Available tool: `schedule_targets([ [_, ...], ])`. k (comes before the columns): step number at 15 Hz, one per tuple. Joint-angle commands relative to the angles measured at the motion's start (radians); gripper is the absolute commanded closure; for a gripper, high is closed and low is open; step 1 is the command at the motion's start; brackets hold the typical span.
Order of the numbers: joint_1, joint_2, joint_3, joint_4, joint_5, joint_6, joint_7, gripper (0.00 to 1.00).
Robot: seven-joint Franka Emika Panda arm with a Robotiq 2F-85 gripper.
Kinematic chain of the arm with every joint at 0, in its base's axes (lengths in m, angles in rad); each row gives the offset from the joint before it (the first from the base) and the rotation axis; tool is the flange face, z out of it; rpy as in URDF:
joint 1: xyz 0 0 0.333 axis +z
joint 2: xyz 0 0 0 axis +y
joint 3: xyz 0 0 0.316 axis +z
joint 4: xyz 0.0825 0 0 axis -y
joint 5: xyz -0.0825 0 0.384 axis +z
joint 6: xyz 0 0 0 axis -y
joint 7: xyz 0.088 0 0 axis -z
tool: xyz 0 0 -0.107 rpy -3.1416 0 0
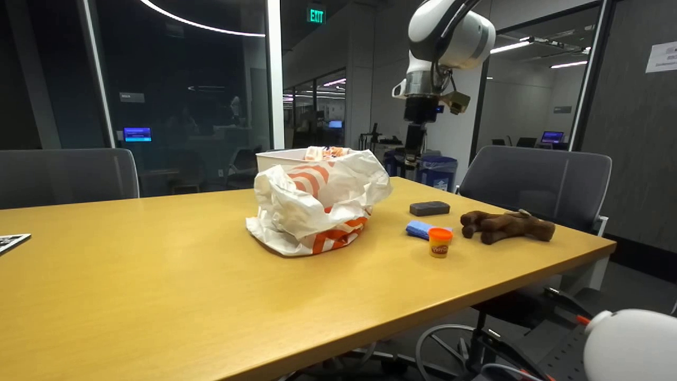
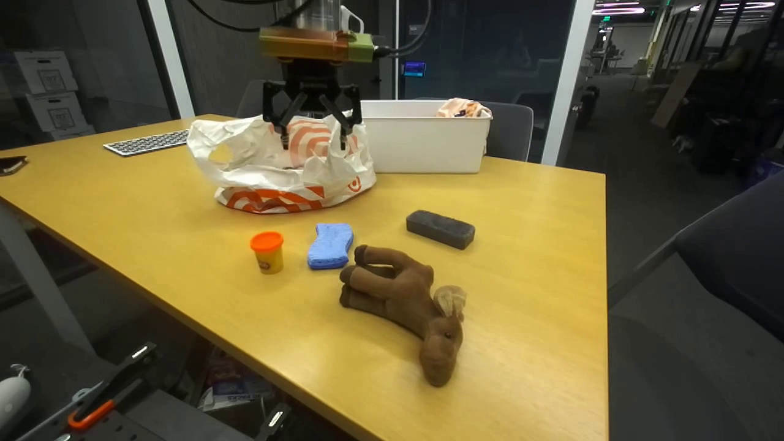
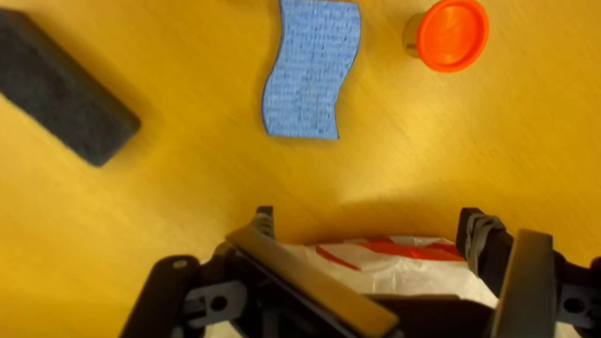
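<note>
The yellow wood-grained surface [image 2: 539,275] stands in a dim, glass-walled room. On it slumps a crumpled white plastic bag [image 2: 263,176] printed with orange-red bands, just beside a rectangular white bin [image 2: 425,144]; a crumpled orange-and-white patterned item [image 2: 460,108] shows at the bin's rim. The black two-fingered pincer [image 2: 314,146] hangs above surface height near the bag, fingers spread well apart and holding nothing; in an exterior view it appears to one side of the bag. A blue wavy-edged sponge [image 2: 331,245] lies flat between an upright yellow tub with an orange lid [image 2: 267,252] and a charcoal-grey rounded block [image 2: 441,229]. A brown plush horse [image 2: 401,294] lies on its side, hooves near the sponge. Beyond the bag rests a thin pale-edged keyboard [image 2: 147,143]. Room: a grey-backed chair [image 1: 534,174] at the surface's edge, a blue waste bin [image 1: 441,172] with a clear liner behind it, a green-lit EXIT sign [image 1: 316,15] overhead, a small blue-purple screen [image 1: 137,134] by the dark glass, and stacked white cardboard boxes [image 2: 54,110] past the glass in an exterior view.
</note>
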Motion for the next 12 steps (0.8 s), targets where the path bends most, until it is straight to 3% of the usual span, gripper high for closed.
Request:
schedule_targets([
  [1,0.006,0.021,-0.013,-0.093,0.049,0.085,0.152,0.00],
  [7,-0.007,0.096,-0.018,-0.204,0.175,0.364,0.264,0.00],
  [12,-0.022,0.169,-0.013,-0.235,0.165,0.499,0.322,0.00],
])
